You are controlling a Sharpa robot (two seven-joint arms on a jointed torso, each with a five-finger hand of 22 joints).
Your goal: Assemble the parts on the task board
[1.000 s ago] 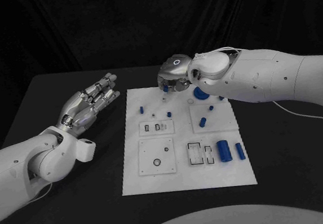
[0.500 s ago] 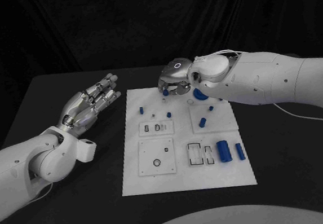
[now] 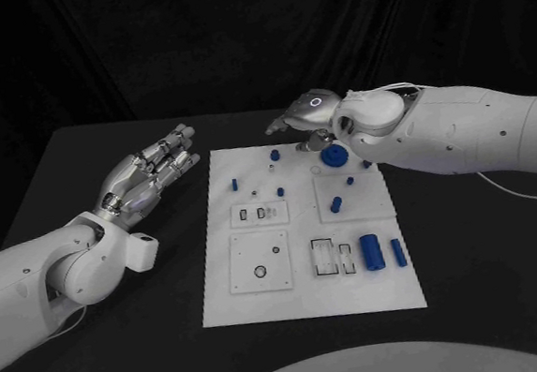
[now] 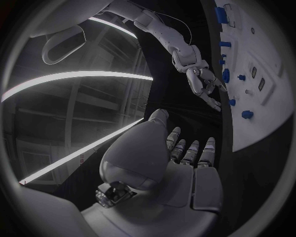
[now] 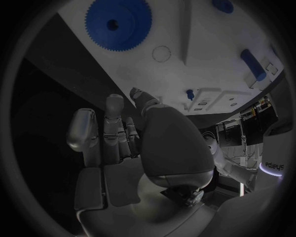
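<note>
The white task board (image 3: 314, 285) lies in the middle of the black table. Small blue parts stand or lie on it: a peg (image 3: 273, 155) near the far edge, a gear (image 3: 334, 156), a peg (image 3: 335, 202) and a thick cylinder (image 3: 373, 251). My right hand (image 3: 307, 120) hovers over the board's far edge, just right of that far peg, fingers apart and holding nothing. The right wrist view shows the gear (image 5: 118, 23) and the board (image 5: 185, 59) beyond the right hand (image 5: 132, 138). My left hand (image 3: 151, 170) floats left of the board, open, fingers extended.
Black table (image 3: 496, 247) surrounds the board on all sides. Rectangular slots (image 3: 327, 255) and a square plate with holes (image 3: 261, 259) sit in the board's near half. In the left wrist view the right hand (image 4: 200, 79) hangs beside the board (image 4: 271, 98).
My right hand has let go of the far blue peg and drawn back to the right; the peg now stands alone on the board. The left hand has not moved.
</note>
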